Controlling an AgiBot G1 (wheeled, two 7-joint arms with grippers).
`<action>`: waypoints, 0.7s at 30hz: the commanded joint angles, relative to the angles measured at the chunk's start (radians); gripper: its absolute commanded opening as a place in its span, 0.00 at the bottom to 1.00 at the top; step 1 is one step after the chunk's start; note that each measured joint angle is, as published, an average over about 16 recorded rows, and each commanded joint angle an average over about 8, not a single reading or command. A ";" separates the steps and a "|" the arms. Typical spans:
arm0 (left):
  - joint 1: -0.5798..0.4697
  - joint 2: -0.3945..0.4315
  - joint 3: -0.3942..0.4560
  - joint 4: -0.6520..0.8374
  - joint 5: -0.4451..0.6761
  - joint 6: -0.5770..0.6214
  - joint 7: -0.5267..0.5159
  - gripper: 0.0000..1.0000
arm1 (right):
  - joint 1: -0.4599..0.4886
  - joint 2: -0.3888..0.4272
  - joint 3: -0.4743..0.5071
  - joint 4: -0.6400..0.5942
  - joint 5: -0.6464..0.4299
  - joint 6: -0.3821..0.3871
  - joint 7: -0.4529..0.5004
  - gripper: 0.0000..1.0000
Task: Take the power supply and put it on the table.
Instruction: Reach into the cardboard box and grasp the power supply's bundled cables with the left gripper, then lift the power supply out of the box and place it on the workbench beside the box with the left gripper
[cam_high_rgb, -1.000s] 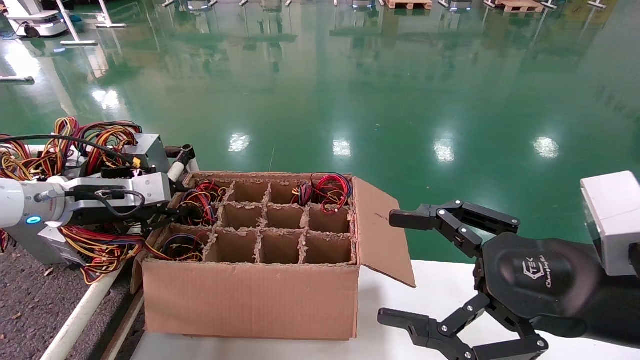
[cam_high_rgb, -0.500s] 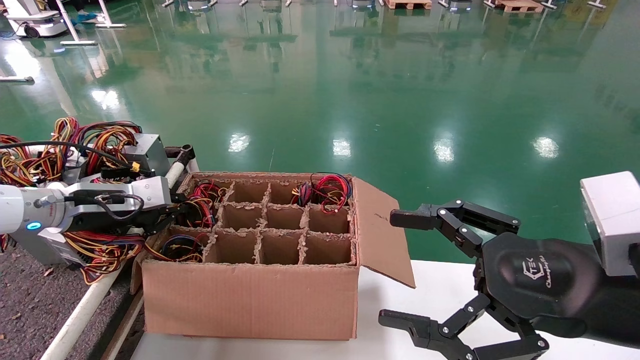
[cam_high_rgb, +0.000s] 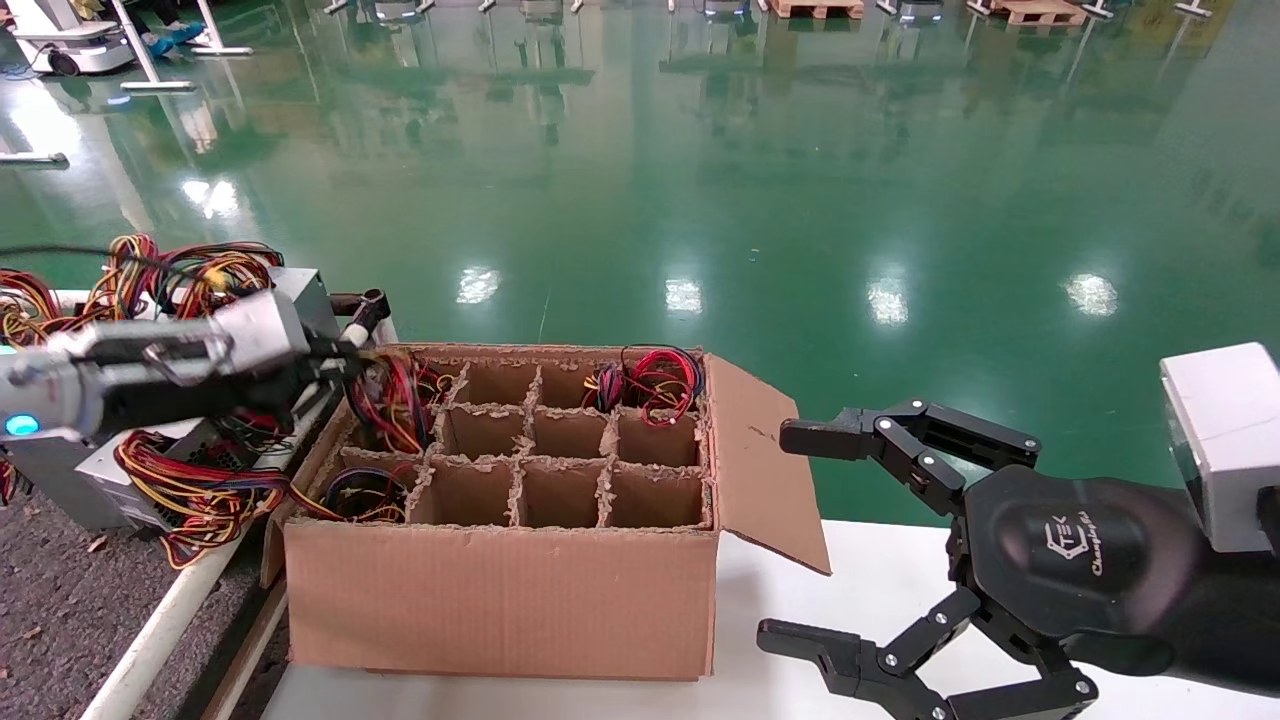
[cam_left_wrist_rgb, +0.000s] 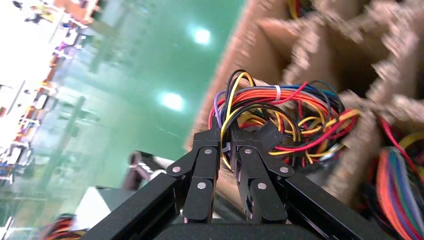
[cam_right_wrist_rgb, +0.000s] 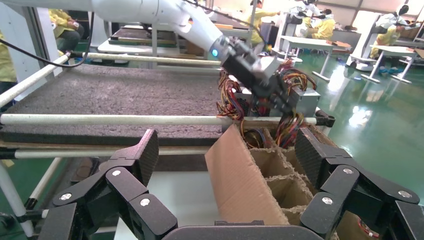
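My left gripper (cam_high_rgb: 338, 368) hangs over the middle-left cell of the cardboard box (cam_high_rgb: 500, 590), shut on the wire bundle (cam_left_wrist_rgb: 280, 107) of a power supply. The red, yellow and black wires (cam_high_rgb: 385, 398) stand up out of that cell. The unit's grey body stays hidden inside the cell. In the left wrist view the gripper (cam_left_wrist_rgb: 227, 136) pinches a few yellow and black wires between its fingertips. The table (cam_high_rgb: 50, 590), dark and speckled, lies to the left behind its white rail (cam_high_rgb: 160, 620). My right gripper (cam_high_rgb: 780, 535) is open, parked to the right of the box.
Other power supplies (cam_high_rgb: 300, 295) with tangled wires lie on the table's far end. More wires fill the front-left cell (cam_high_rgb: 362, 495) and a back cell (cam_high_rgb: 650, 385). The box's right flap (cam_high_rgb: 765, 470) hangs open toward my right gripper. A white tabletop (cam_high_rgb: 880, 590) carries the box.
My left arm has risen, its gripper now shut on the wire bundle in the middle-left cell. The right arm has not moved.
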 joint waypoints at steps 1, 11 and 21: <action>-0.013 -0.007 -0.009 0.003 -0.012 0.004 -0.014 0.00 | 0.000 0.000 0.000 0.000 0.000 0.000 0.000 1.00; -0.124 -0.045 -0.025 -0.027 -0.037 0.036 -0.049 0.00 | 0.000 0.000 0.000 0.000 0.000 0.000 0.000 1.00; -0.271 -0.104 -0.027 -0.049 -0.037 0.066 -0.096 0.00 | 0.000 0.000 0.000 0.000 0.000 0.000 0.000 1.00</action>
